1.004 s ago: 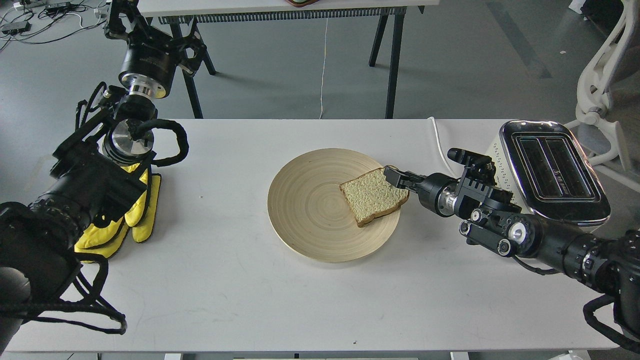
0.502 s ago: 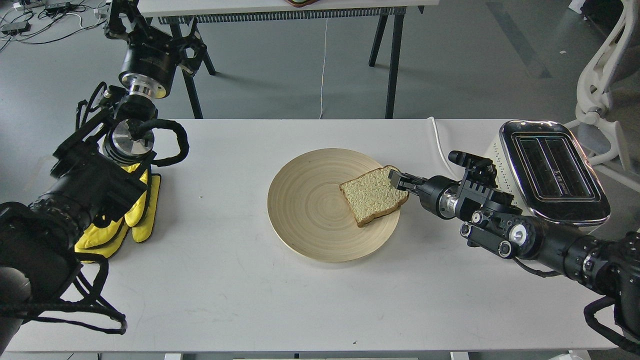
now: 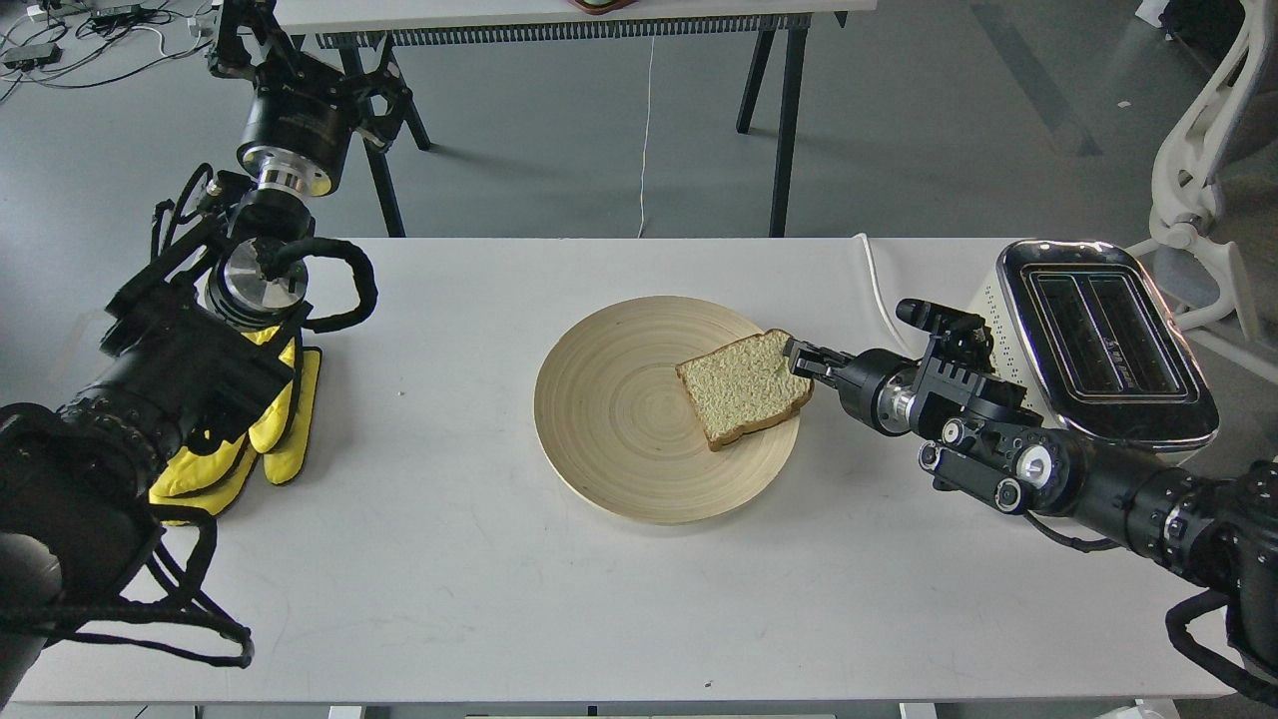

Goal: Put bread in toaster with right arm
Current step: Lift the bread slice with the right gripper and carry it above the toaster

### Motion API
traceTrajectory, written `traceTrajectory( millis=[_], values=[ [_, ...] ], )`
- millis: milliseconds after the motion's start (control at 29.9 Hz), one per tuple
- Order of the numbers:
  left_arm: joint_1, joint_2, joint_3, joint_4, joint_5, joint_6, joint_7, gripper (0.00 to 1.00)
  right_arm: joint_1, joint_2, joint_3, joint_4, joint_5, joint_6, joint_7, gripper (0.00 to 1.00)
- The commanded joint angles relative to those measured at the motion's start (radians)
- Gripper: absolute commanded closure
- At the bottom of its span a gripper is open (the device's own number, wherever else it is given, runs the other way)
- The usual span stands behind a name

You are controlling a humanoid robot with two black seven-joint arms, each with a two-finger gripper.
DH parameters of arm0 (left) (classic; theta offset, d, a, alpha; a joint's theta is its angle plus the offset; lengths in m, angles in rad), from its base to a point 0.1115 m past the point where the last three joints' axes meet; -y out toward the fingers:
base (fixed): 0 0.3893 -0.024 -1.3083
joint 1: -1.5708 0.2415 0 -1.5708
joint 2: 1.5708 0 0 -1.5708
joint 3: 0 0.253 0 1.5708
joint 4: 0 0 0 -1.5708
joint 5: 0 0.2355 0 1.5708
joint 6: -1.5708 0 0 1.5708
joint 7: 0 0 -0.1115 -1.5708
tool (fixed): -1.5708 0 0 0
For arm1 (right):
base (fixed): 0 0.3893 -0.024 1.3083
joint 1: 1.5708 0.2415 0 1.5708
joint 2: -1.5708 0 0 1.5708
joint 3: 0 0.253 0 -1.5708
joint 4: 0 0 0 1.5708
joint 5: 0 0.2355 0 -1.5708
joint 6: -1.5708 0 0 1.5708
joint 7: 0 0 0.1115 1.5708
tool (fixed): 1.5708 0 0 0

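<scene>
— Where the bread slice (image 3: pixel 744 387) is concerned, state its position.
— It lies on the right half of the round wooden plate (image 3: pixel 619 419), crust corner pointing toward the plate's near-right rim. The plate sits mid-table, slightly nearer the far edge of the white table (image 3: pixel 479 579).

— State the condition of the right gripper (image 3: pixel 799 353).
— It slants downward, at the slice's far-right corner, fingertips meeting the crust. The fingers appear pinched on that corner, though the view is too small to confirm a firm grasp. The right arm (image 3: pixel 1048 469) enters from the near-right corner.

— Locate the toaster (image 3: pixel 1098 340).
— It stands at the right edge of the table, just behind the right arm. Both chrome-rimmed slots face up, and the white cord (image 3: pixel 879 285) runs toward the far edge.

— Report the left side.
— The left arm (image 3: pixel 180 369) rises along the left edge. Its gripper (image 3: pixel 235 40) is beyond the far-left corner, dark and small; it is fully open. Yellow gloves (image 3: pixel 270 429) lie beneath that arm.
</scene>
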Motion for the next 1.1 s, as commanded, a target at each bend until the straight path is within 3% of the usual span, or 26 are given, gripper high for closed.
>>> traceTrajectory(
  millis=[0,402,569,770,1071],
  values=[
    [0.0,0.0,0.0,0.0,0.0,0.0,0.0,0.0,0.002,0.002,0.001,0.001,0.002,-0.007,0.0,1.0],
    [0.0,0.0,0.0,0.0,0.0,0.0,-0.002,0.0,0.045,-0.009,0.045,0.044,0.008,-0.027,0.006,1.0],
    [0.0,0.0,0.0,0.0,0.0,0.0,-0.002,0.0,0.103,-0.086,0.079,0.137,0.006,-0.027,0.0,1.0],
    [0.0,0.0,0.0,0.0,0.0,0.0,-0.003,0.0,0.21,-0.262,0.079,0.289,0.005,-0.029,-0.008,1.0],
    [0.0,0.0,0.0,-0.002,0.0,0.0,-0.003,0.0,0.358,-0.644,0.075,0.56,-0.007,-0.015,-0.072,1.0]
  ],
)
